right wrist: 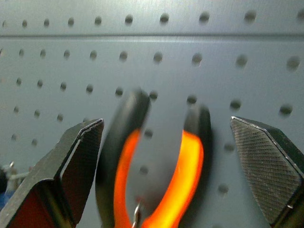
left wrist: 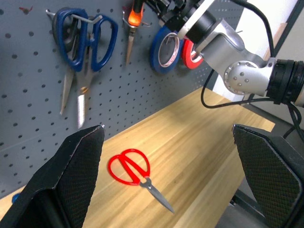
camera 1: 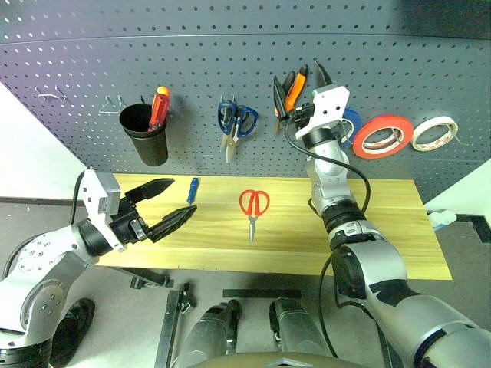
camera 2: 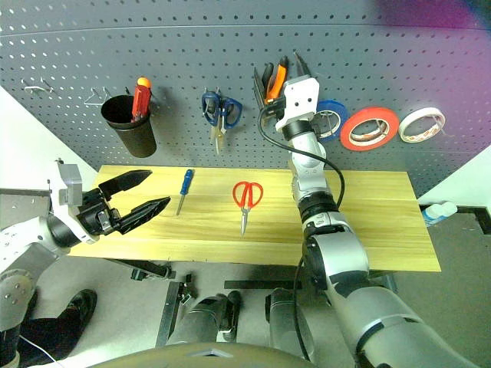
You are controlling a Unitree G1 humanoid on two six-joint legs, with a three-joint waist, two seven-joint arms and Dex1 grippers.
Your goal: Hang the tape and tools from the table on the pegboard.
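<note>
A pale wooden table [camera 1: 383, 230] stands against the dark grey pegboard [camera 1: 192, 69], with grey floor below. On the pegboard hang the orange-and-black pliers [camera 1: 290, 92] and the red-orange tape [camera 1: 382, 136], between a blue roll [camera 1: 351, 123] and a cream-white roll [camera 1: 434, 133]; blue-handled scissors [camera 1: 235, 123] and a black cup [camera 1: 146, 134] hang further left. The red-handled scissors [camera 1: 253, 208] and the slim blue-handled screwdriver [camera 1: 192, 189] lie on the table. The right gripper [right wrist: 166, 156] is raised at the pliers, fingers apart either side of the handles, not touching. The left gripper [camera 1: 170, 203] hovers open over the table's left end.
</note>
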